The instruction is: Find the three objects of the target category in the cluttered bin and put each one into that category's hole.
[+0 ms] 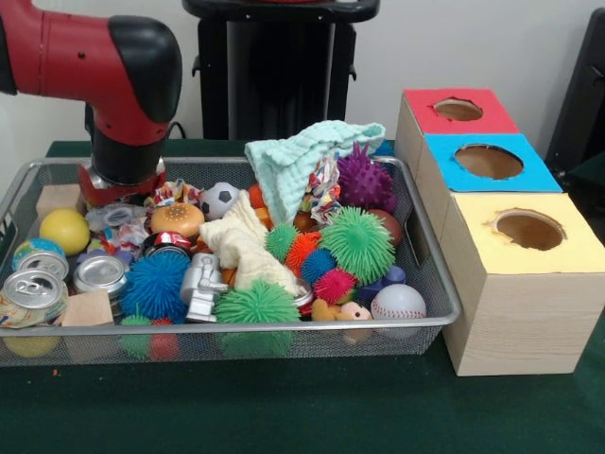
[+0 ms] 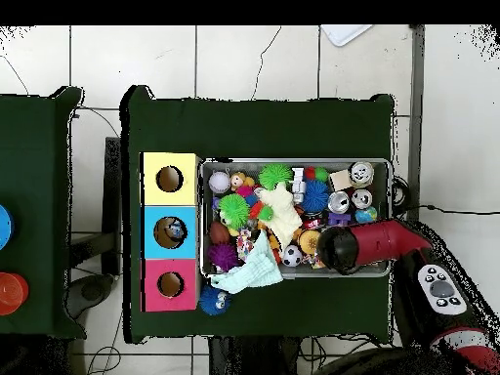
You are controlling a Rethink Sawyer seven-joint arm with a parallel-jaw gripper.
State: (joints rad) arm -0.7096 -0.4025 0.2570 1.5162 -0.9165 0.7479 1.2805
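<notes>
— State position of arm (image 1: 123,104).
— Lowered into the far left corner of the bin (image 1: 236,327), front view. Seen from overhead, lying across the bin's (image 2: 293,162) right end.

— Report on the gripper (image 1: 120,189).
— Only the upper body seen, down among the toys. Lower part hidden by clutter. Open or closed: cannot tell from either view.

— Locate the three objects.
— One patch of crinkled see-through plastic (image 1: 115,220) just below the gripper, between a burger-shaped toy (image 1: 177,219) and the yellow ball (image 1: 64,230). Cannot confirm as a bottle. No other clear plastic made out in the heap.

— Locate the hole.
— Red-topped hole (image 1: 458,110) at the far end of the wooden box row, right of the bin, front view. Overhead, lowest of the three (image 2: 170,284). Inside shows only bare cardboard. Blue-topped hole (image 1: 488,161) in the middle, yellow-topped hole (image 1: 529,229) nearest the camera.

— List remaining contents.
— Three silver cans (image 1: 33,288) at the near left, beside a wooden block (image 1: 88,308). Blue spiky ball (image 1: 154,284) just right of those. Green spiky ball (image 1: 357,244) and purple spiky ball (image 1: 365,180) toward the right. Baseball (image 1: 398,303) in the near right corner. Mint cloth (image 1: 302,151) draped over the far rim.
</notes>
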